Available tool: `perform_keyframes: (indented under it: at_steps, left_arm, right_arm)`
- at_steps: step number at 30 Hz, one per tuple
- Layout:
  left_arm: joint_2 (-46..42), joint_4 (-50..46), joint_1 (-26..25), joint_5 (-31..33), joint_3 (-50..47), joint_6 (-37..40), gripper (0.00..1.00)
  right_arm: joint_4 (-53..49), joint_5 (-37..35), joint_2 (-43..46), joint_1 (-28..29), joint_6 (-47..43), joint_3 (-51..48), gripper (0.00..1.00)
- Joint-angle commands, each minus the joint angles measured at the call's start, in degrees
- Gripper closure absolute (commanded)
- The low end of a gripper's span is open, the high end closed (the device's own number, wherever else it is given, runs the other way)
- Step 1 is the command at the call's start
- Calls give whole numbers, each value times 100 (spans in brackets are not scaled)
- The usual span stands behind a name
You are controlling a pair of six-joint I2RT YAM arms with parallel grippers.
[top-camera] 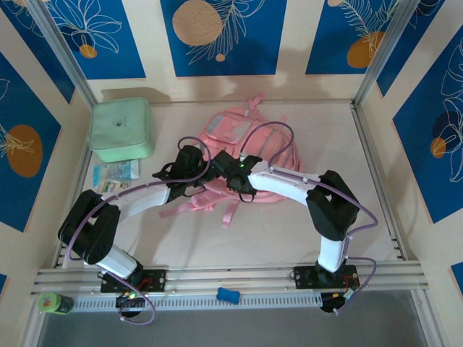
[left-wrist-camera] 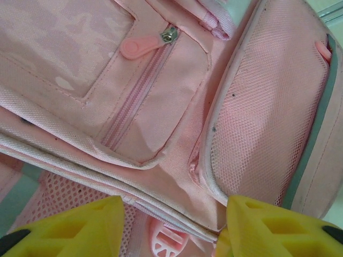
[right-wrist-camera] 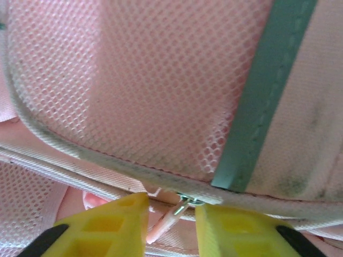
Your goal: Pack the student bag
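Two grippers work over the student bag (top-camera: 224, 130), which lies flat on the table (top-camera: 289, 231), centre and toward the far side, straps trailing toward the near side.

Left gripper (left-wrist-camera: 174, 229): jaws set wide and holding nothing. Between the yellow fingers (left-wrist-camera: 86, 227) we see a piped seam of the bag and a pink plastic buckle (left-wrist-camera: 163, 243). Farther on, a front pocket is zipped closed, its pink pull tab (left-wrist-camera: 140, 47) lying flat. A mesh side pocket (left-wrist-camera: 268, 123) stands to the right.

Right gripper (right-wrist-camera: 171, 225): jaws narrow, held close against the bag's mesh panel (right-wrist-camera: 134, 80). A zip pull (right-wrist-camera: 170, 217) hangs slanted in the gap. Space shows on both sides of it, so we judge it framed but not yet pinched.

Progress: early, by our reading. Nothing visible has gone in. The mint green zip case (top-camera: 121, 129) sits at the far left, well apart from the bag, with a flat pale-blue packet (top-camera: 116, 173) just on its near side. We cannot tell from these views whether the main compartment is open.

Left to do, as we judge it: grip the pull, run the zip open, load the loose items, close up.

Also noted on the near rail: a green-capped cylinder (top-camera: 54, 303) at the left end and a small blue piece (top-camera: 228, 294) at the middle.
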State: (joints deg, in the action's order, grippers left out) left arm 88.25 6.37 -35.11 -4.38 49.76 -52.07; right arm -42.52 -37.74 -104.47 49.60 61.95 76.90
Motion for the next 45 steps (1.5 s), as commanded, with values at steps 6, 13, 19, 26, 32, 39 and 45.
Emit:
perform_keyframes:
  at_steps: [6, 13, 19, 26, 32, 39, 45]
  left_arm:
    - [413, 483, -38, -370, 178, -217, 47]
    - [811, 424, -89, 268, 298, -380, 51]
    - [1136, 329, 132, 341, 401, -122, 55]
    - [1280, -162, 430, 369, 544, 248, 57]
    - [904, -284, 458, -228, 766, 219, 49]
    - [373, -424, 848, -930, 790, 365, 43]
    - [-479, -413, 827, -965, 113, -25, 43]
  right_arm:
    - [174, 79, 104, -79, -302, -231, 88]
    - [294, 67, 590, -43, -895, -549, 100]
    - [573, 130, 1307, -287, -1850, -1421, 100]
    - [1058, 1016, 2126, -1207, -3168, -2173, 100]
    - [1533, 1712, 2361, -772, -3802, -2425, 100]
    - [1566, 1601, 2206, 117, -2651, -2200, 100]
    - [1798, 1637, 2138, 238, -2129, -2117, 100]
